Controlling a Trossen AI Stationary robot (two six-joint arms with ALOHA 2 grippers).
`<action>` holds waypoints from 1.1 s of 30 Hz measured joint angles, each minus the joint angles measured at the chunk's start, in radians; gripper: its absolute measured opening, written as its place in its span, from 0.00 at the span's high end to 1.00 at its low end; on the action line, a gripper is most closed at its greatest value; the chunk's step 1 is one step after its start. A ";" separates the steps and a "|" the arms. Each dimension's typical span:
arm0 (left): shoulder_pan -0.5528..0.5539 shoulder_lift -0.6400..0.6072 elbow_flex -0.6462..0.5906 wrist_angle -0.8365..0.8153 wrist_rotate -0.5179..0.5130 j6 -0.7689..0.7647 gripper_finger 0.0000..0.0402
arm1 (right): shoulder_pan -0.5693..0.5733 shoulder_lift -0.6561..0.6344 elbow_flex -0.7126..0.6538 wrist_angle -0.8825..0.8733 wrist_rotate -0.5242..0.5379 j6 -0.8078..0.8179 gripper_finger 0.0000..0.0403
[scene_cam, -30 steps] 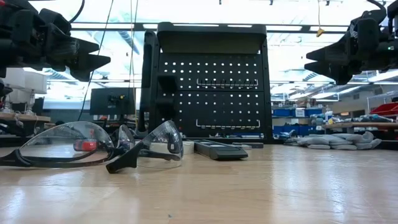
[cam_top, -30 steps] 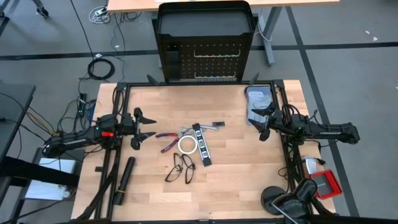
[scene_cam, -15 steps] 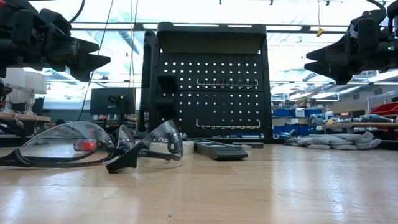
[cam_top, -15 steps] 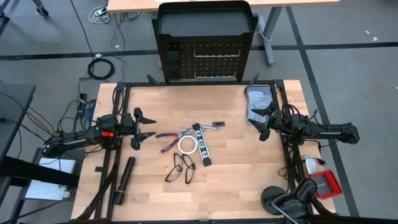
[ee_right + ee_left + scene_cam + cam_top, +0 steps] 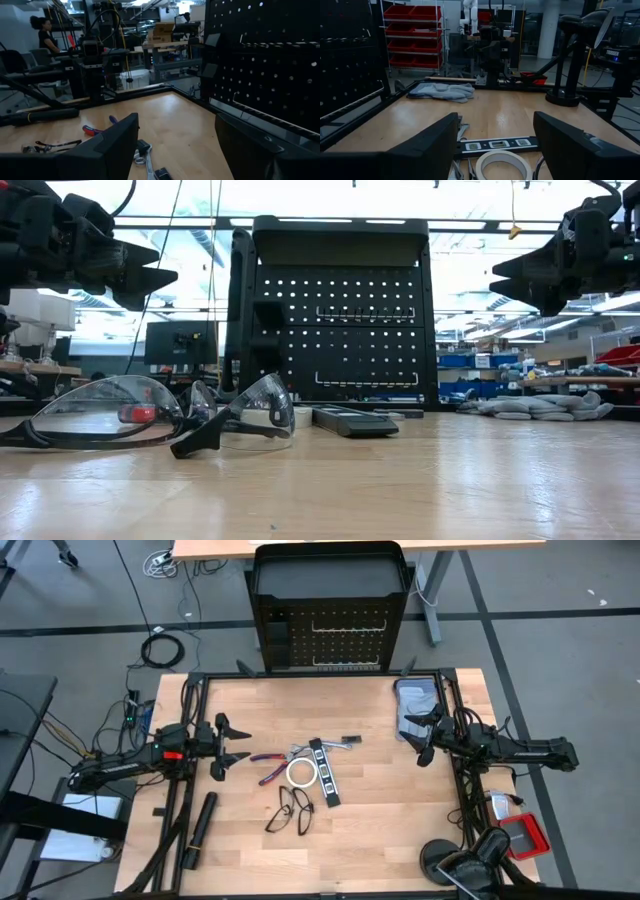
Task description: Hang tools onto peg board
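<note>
Nothing is picked up yet: every tool lies flat in a cluster at the middle of the table [image 5: 420,840], and the peg board [image 5: 345,635] stands upright off the far edge with its rails bare. The left gripper [image 5: 238,743] hovers above the wood just beside the cluster, jaws spread wide and holding nothing, aimed at the red-and-blue pliers [image 5: 268,766]. Beside those sit the white tape ring [image 5: 300,774], the black level strip [image 5: 324,771] and a small silver wrench [image 5: 300,749], with one pair of safety glasses [image 5: 290,808] nearer the front. The right gripper [image 5: 412,733] waits over the right side, also wide and empty, close to the grey gloves [image 5: 415,705]. I judge this the opening reach; next, the left arm needs to drop onto the pliers and close.
</note>
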 joint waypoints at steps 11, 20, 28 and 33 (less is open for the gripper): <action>0.000 0.000 0.000 0.000 0.000 0.000 0.34 | 0.000 0.000 0.000 0.007 0.000 0.005 0.33; 0.000 0.001 0.000 0.033 -0.015 0.000 0.34 | 0.000 0.000 0.000 0.022 0.000 0.160 0.33; 0.000 0.003 0.000 0.174 -0.025 -0.106 0.34 | 0.000 0.030 0.003 0.061 -0.104 0.387 0.33; 0.000 0.003 0.000 0.224 -0.026 -0.269 0.34 | -0.016 0.130 0.007 0.067 -0.106 0.334 0.33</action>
